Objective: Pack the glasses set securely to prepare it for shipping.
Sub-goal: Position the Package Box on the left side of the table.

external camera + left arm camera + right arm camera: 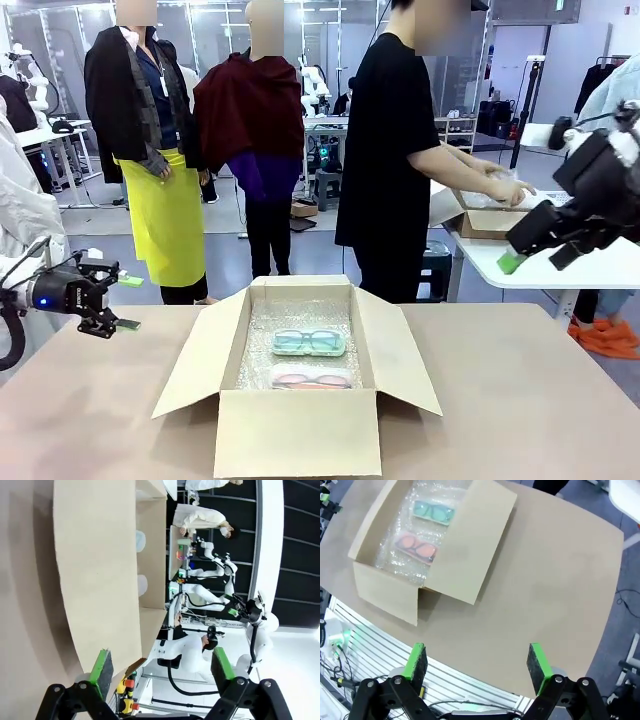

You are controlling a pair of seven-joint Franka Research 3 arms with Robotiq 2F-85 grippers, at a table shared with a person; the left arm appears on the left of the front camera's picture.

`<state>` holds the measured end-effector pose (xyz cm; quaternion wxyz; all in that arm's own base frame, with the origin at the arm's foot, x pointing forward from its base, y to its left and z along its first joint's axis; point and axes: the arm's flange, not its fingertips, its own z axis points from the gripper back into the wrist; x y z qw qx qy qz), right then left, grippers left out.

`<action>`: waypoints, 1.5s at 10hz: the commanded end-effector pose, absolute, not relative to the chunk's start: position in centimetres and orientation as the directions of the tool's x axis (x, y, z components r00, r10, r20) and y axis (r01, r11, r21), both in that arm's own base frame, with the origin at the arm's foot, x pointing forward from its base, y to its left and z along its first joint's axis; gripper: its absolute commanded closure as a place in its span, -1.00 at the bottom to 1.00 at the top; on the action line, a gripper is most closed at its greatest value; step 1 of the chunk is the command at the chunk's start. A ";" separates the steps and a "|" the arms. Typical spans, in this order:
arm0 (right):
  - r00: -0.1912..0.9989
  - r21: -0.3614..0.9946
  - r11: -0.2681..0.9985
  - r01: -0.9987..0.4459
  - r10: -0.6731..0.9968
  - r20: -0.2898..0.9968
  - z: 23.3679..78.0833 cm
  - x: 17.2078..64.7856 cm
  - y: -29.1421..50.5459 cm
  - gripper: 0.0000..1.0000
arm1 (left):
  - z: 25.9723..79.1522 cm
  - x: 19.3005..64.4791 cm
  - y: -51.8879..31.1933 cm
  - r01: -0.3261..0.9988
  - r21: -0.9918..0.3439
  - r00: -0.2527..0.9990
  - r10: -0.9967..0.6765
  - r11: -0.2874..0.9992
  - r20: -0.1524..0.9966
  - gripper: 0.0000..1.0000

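The glasses set lies on bubble wrap inside an open cardboard box. The mint-green-framed case is at the far end and the pink-framed case is nearer me. From above, the right wrist view shows the mint case and the pink case in the box. My left gripper hangs open at the table's left edge, well left of the box, holding nothing. My right gripper is raised high at the right, open and holding nothing. Both wrist views show open green-padded fingers.
The box's flaps stand spread open to all sides. A person in black stands behind the table, hands on another box on a white table at the right. The brown tabletop has free room on both sides of the box.
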<state>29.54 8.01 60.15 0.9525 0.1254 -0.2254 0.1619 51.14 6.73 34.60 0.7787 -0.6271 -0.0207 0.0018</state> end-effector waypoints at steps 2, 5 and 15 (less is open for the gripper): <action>0.833 0.155 0.909 -0.388 0.273 0.482 60.1 30.0 8.7 -1.00 | 35.1 50.8 7.2 0.023 -0.970 0.998 0.044 0.242 0.035 -1.00; 0.833 0.155 0.909 -0.388 0.273 0.482 60.1 30.0 8.7 -1.00 | 35.1 50.8 7.2 0.023 -0.970 0.998 0.044 0.242 0.035 -1.00; 0.833 0.155 0.909 -0.388 0.273 0.482 60.1 30.0 8.7 -1.00 | 23.8 51.6 6.2 0.182 -0.973 0.982 0.028 0.142 0.188 -1.00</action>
